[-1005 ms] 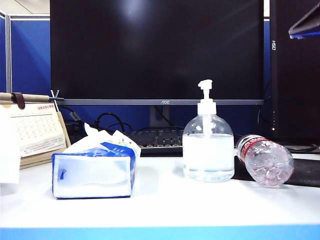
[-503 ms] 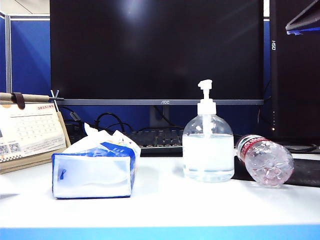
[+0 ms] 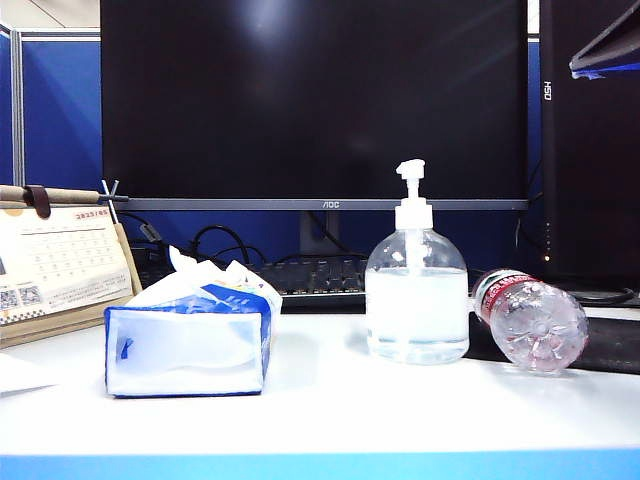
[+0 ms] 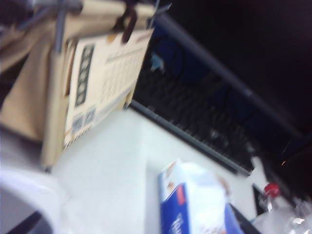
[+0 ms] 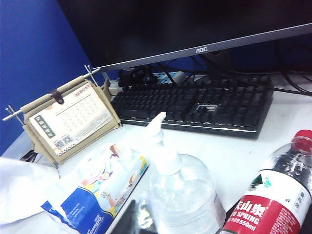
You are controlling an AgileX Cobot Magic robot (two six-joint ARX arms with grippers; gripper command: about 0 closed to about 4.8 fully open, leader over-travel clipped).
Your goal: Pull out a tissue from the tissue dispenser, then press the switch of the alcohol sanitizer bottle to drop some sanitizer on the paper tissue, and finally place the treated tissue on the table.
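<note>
One soft blue-and-white plastic tissue pack sits at eight o'clock on the white desk with a blue rim. One squat clear sanitizer bottle with a white pump head stands at three o'clock of it. One thin white tissue sheet lies flat at the nine o'clock edge. The left claw is out of view; the right claw, at one o'clock, is closed on nothing.

Open bench is left between tissue pack and sanitizer bottle; the rear is blocked by a keyboard.
</note>
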